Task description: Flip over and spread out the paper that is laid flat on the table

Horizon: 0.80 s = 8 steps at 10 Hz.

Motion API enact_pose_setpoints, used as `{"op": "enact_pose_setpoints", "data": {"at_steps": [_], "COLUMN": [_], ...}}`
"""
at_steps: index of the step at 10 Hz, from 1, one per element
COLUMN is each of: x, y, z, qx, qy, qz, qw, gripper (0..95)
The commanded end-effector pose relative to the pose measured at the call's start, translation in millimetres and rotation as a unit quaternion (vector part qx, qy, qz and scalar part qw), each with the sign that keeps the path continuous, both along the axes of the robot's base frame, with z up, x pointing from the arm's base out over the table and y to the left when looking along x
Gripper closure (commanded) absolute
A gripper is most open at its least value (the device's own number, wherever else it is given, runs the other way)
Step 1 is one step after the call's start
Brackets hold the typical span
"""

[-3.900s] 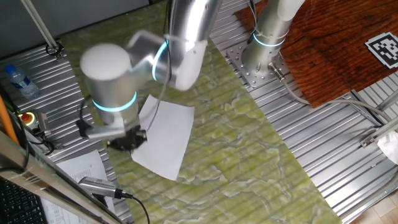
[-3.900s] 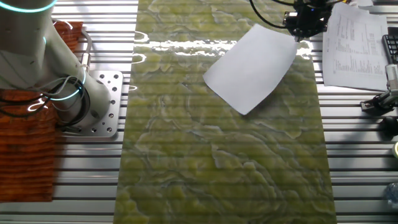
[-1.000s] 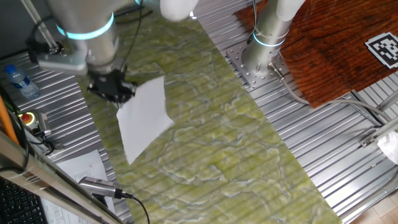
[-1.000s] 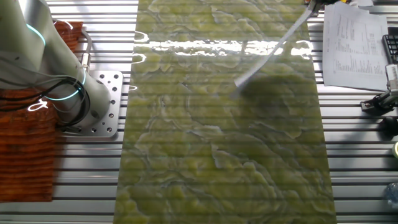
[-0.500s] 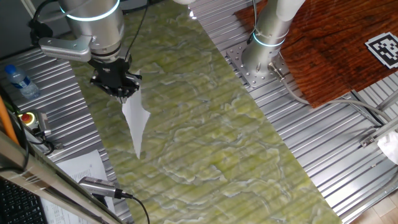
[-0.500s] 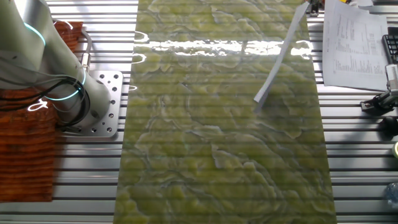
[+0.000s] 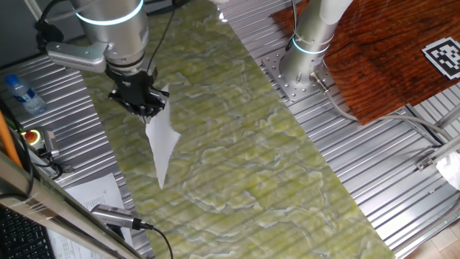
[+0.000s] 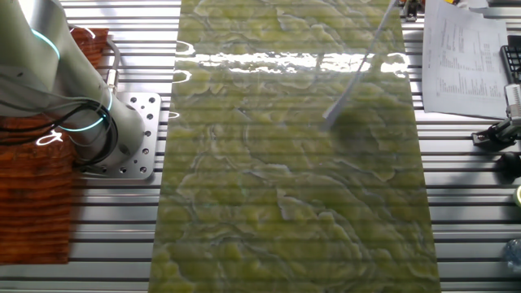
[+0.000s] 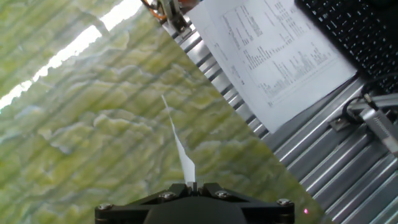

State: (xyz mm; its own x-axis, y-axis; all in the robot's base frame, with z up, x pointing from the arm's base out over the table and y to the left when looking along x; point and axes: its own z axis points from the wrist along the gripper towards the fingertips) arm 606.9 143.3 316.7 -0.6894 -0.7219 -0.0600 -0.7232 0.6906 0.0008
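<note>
The paper (image 7: 162, 142) is a blank white sheet hanging edge-on from my gripper (image 7: 147, 109), lifted above the green-yellow marbled table (image 7: 237, 151). Its lower tip hangs close to the table. In the other fixed view the paper (image 8: 355, 72) shows as a thin slanted strip with its shadow on the table (image 8: 285, 179); the gripper (image 8: 404, 6) is out of view beyond the top edge. In the hand view the paper (image 9: 180, 149) runs away from the shut gripper (image 9: 193, 186), seen edge-on.
A printed sheet (image 9: 267, 56) lies on ribbed metal panels beside the table, also in the other fixed view (image 8: 464, 57). A keyboard (image 9: 348, 31) and a cabled device (image 7: 115, 214) lie nearby. A second arm's base (image 7: 305, 57) and a wooden board (image 7: 388, 50) stand at the far side.
The gripper has lifted the paper off the table and turned it; the sheet went from flat and broad to hanging edge-on. In the last half second it swung slightly.
</note>
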Motion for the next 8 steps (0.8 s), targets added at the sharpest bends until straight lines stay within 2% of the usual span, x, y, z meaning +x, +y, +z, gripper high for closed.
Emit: {"op": "enact_pose_setpoints", "data": {"at_steps": [1, 3, 8], "x": [-6.0, -10.3, -13.9], "y": [9.1, 14.3, 15.4], "z": [-11.8, -18.7, -21.1], "qx": [0.001, 0.002, 0.001], "qy": [0.000, 0.000, 0.005], "qz": [-0.022, -0.030, -0.044], "qw": [0.9998, 0.9995, 0.9990], "gripper": [95.0, 95.0, 95.0]}}
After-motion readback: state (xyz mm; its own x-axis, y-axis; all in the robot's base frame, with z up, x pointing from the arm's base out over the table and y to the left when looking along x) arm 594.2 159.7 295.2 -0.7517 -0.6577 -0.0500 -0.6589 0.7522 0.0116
